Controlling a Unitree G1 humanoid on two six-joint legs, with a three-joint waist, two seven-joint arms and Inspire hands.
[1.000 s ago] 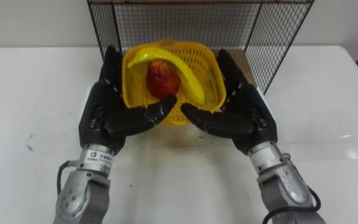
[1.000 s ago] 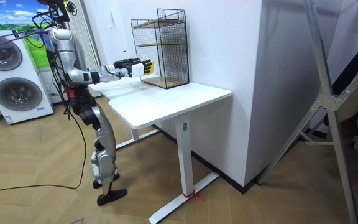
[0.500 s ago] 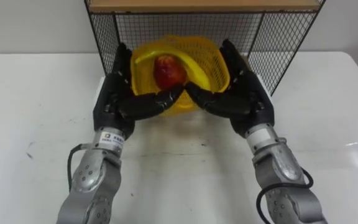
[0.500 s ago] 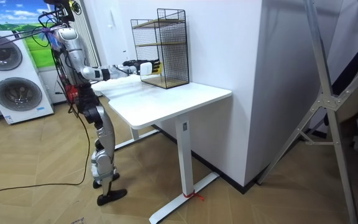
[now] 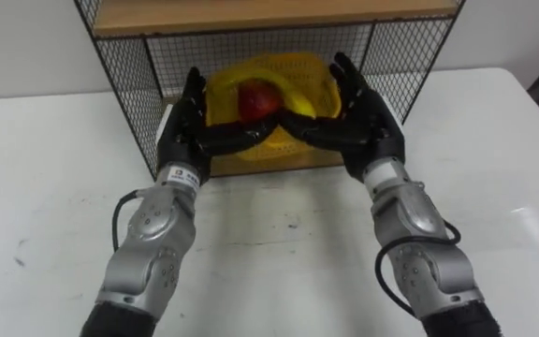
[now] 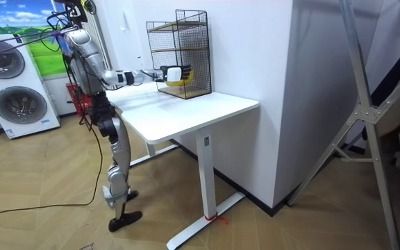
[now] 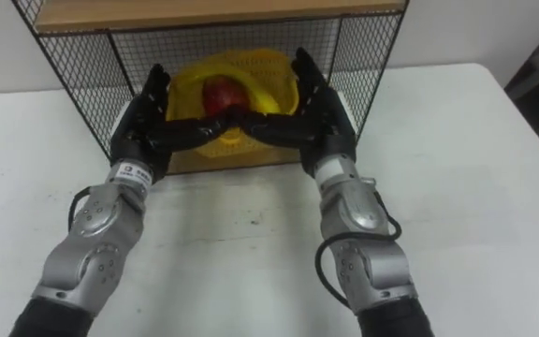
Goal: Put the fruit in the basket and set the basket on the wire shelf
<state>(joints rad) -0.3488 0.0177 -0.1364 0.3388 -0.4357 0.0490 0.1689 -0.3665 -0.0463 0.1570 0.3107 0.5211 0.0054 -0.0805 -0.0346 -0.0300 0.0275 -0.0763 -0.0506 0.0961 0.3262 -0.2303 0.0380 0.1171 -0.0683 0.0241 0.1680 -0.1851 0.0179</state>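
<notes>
Yellow plastic basket (image 5: 279,70) with red apple (image 5: 260,98), inside black wire shelf (image 5: 124,84), was pressed between left robot hand (image 5: 187,131) and right robot hand (image 5: 368,126), fingers straight.

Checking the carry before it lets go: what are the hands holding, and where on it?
The yellow basket, with fruit inside, is held between the left hand and the right hand: straight fingers along its two sides, thumbs across its front.
</notes>
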